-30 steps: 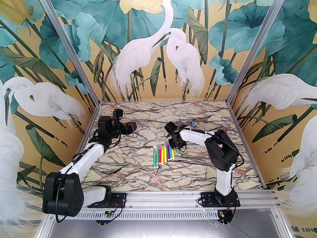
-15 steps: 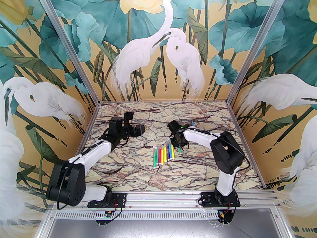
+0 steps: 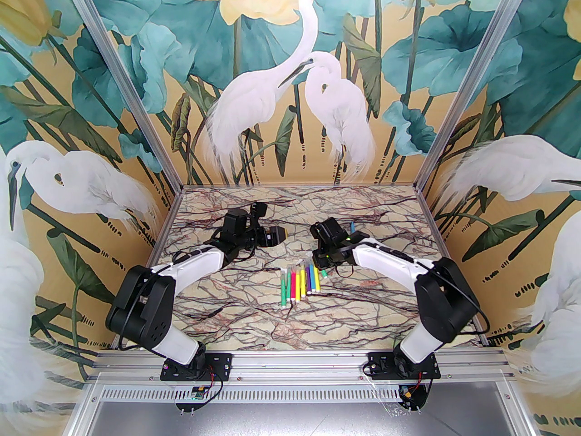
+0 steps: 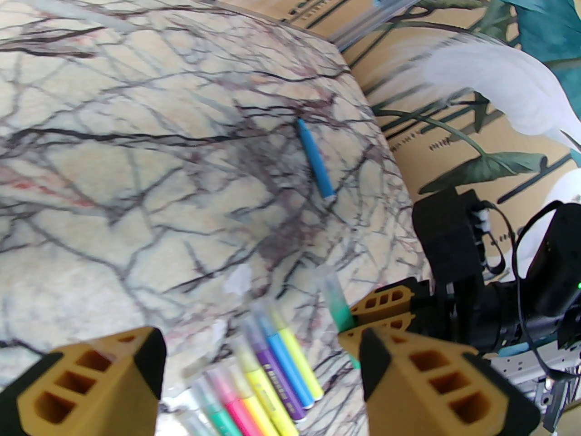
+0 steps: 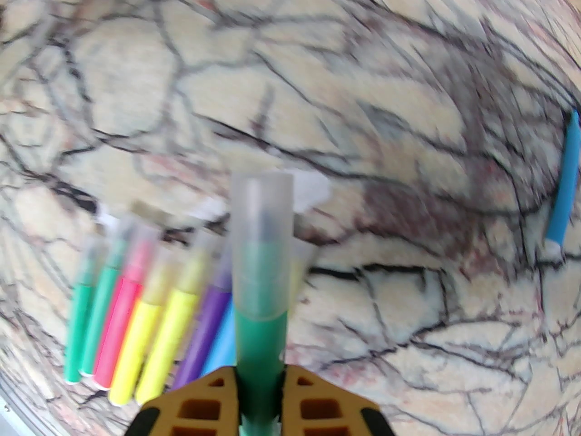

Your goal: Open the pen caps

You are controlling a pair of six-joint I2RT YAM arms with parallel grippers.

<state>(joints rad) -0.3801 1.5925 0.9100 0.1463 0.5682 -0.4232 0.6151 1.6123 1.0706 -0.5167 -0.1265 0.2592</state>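
Observation:
My right gripper (image 5: 259, 379) is shut on the body of a green pen (image 5: 261, 334), held just above the table, and its clear pen cap (image 5: 262, 239) points away from the fingers. In the top view this right gripper (image 3: 319, 261) hovers at the far right end of the row of pens (image 3: 299, 284). Several capped pens (image 5: 150, 307) lie side by side there: green, pink, yellow, purple and blue. My left gripper (image 4: 261, 361) is open with nothing between its fingers. It sits left of the held pen (image 4: 338, 302) and faces it, and the top view places this left gripper (image 3: 278, 235) at mid-table.
A lone blue pen (image 3: 352, 227) lies further back, behind the right gripper, and is also seen as the blue pen (image 4: 316, 164) from the left wrist. A small pale patch (image 4: 239, 279) lies just beyond the row. Painted walls close in the marble table (image 3: 236, 307) on three sides.
The left arm has swung right toward the table's centre, and its jaws have narrowed a little. The right gripper has turned and raised the green pen off the row's right end.

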